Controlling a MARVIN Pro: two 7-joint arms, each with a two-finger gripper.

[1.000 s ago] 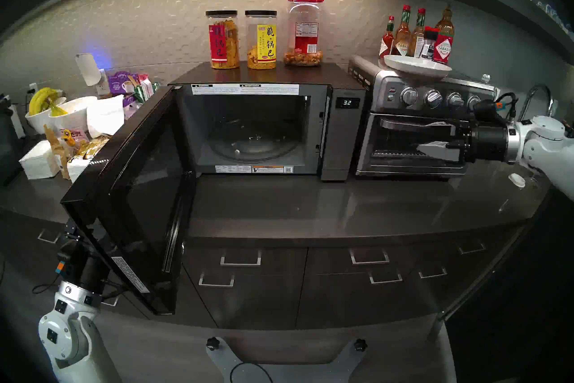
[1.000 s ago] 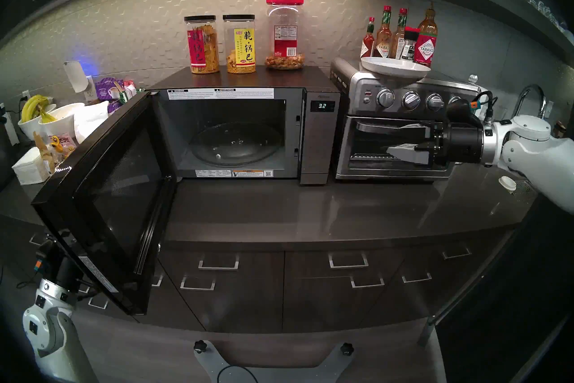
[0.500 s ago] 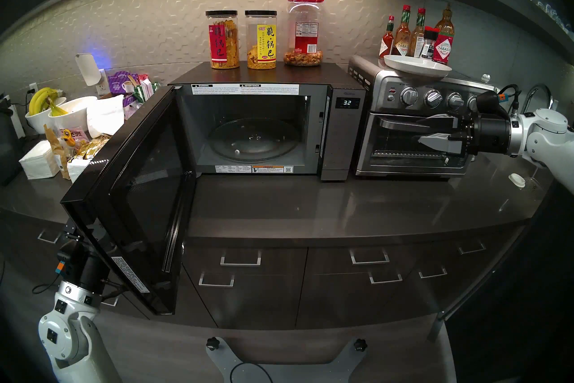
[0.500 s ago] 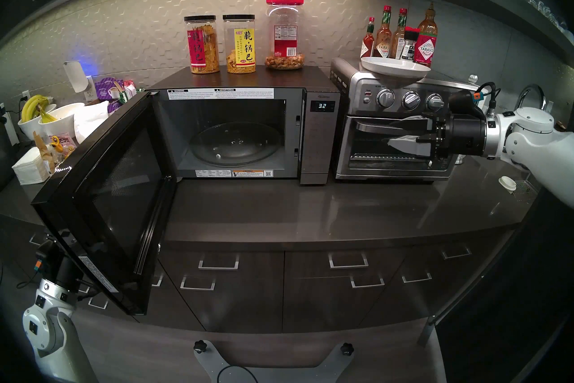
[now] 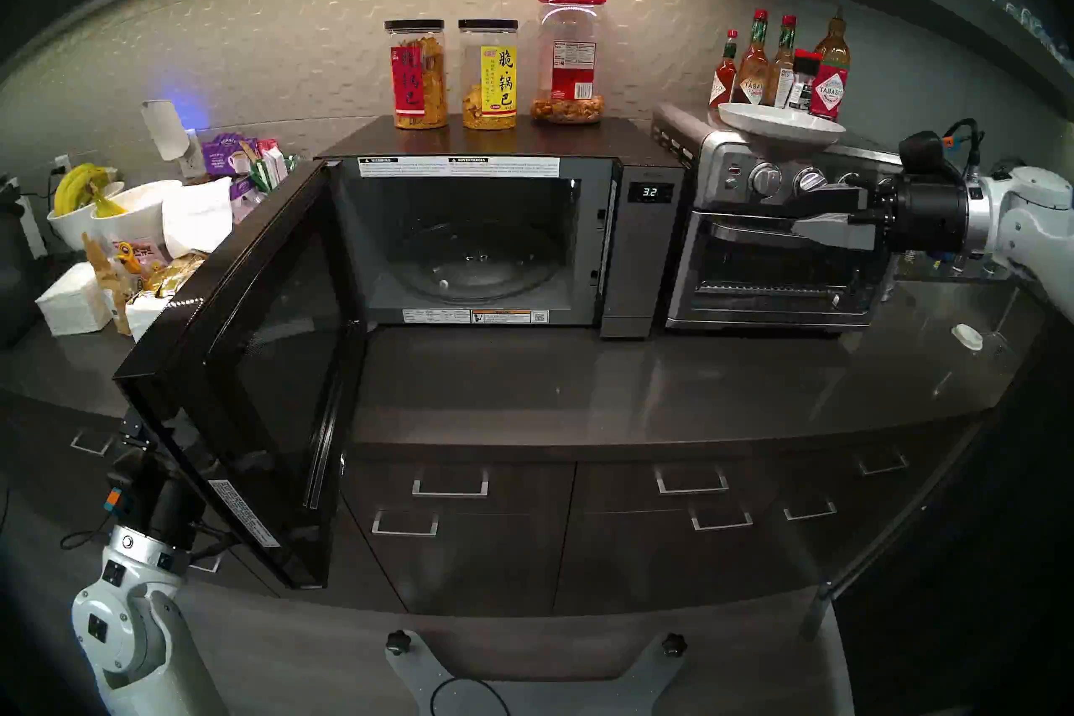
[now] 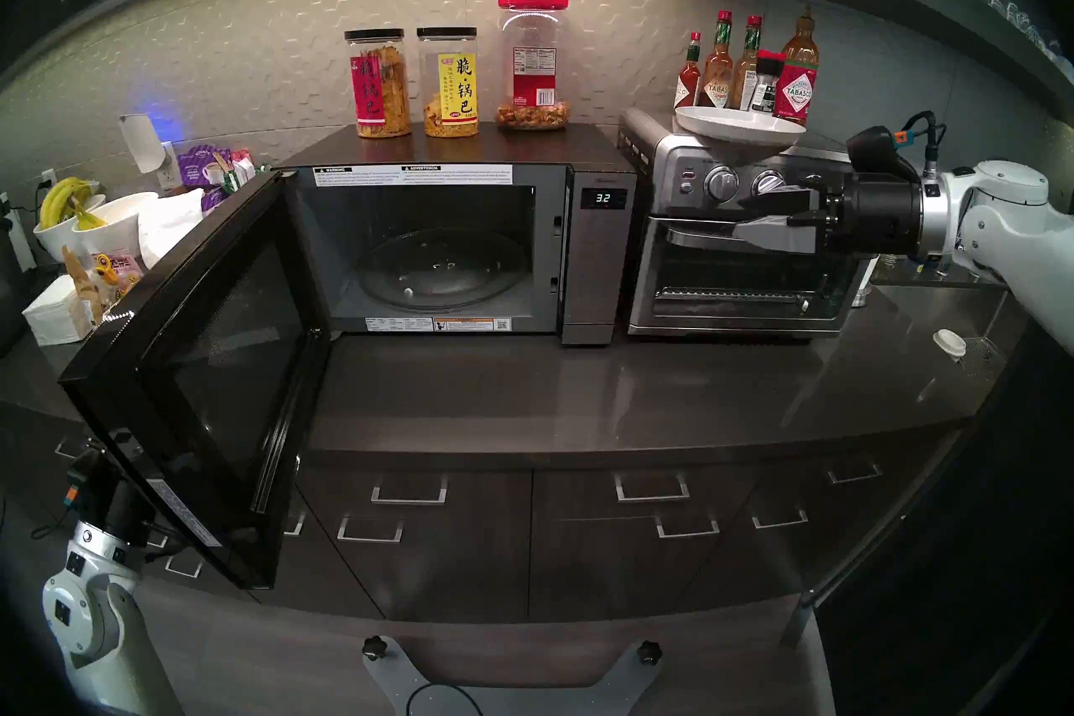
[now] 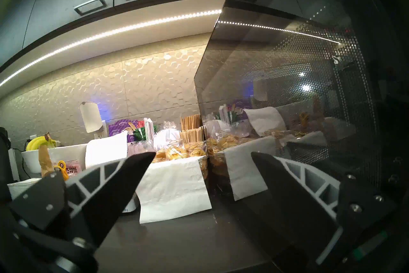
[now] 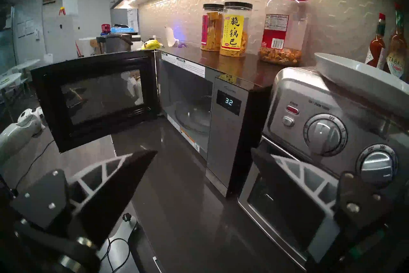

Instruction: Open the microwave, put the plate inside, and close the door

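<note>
We see the microwave [image 5: 500, 238] with its door [image 5: 244, 366] swung wide open and only the glass turntable [image 5: 476, 267] inside. Our right gripper [image 5: 811, 212] hovers level before the toaster oven [image 5: 773, 256], fingers [image 8: 124, 179] spread wide and holding nothing. The plate [image 5: 781, 125] sits on the toaster oven's top, above and just beyond those fingers, apart from them. Our left gripper [image 7: 203, 177] waits beside the door's outer glass, fingers parted and empty, above the table [image 5: 639, 383].
</note>
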